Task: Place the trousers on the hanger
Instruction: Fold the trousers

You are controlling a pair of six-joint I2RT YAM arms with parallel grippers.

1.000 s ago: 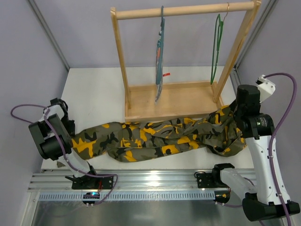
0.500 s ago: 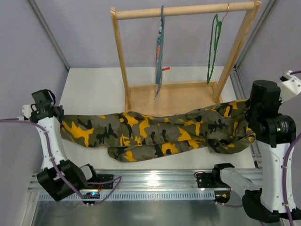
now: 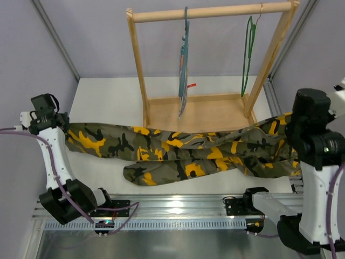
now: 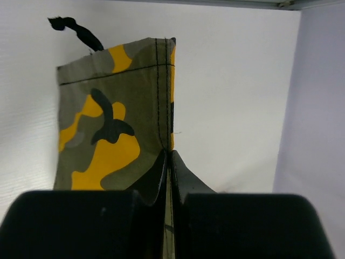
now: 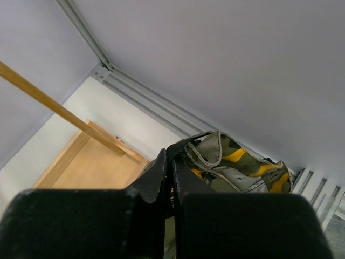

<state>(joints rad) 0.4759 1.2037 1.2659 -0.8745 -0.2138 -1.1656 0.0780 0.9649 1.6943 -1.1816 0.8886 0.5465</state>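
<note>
The camouflage trousers [image 3: 178, 154] stretch across the table from left to right in front of the wooden rack. My left gripper [image 4: 169, 156] is shut on a leg hem [image 4: 116, 124] at the far left, where the cloth hangs flat with a black cord end. On the right, my right gripper [image 5: 171, 162] is shut on the bunched waistband end [image 5: 232, 162], lifted off the table. The thin green hanger [image 3: 248, 54] hangs by its hook from the rack's top bar at the right, apart from both grippers.
The wooden rack [image 3: 143, 81] stands at the back middle on a wooden base board [image 3: 199, 113]. A blue-grey hanger with a striped cloth [image 3: 184, 65] hangs from the bar left of the green one. Grey walls close in on both sides.
Both arms have moved outward and up, lifting the ends of the trousers and pulling the long band tauter. The left end rose toward the left wall, the right end toward the right edge.
</note>
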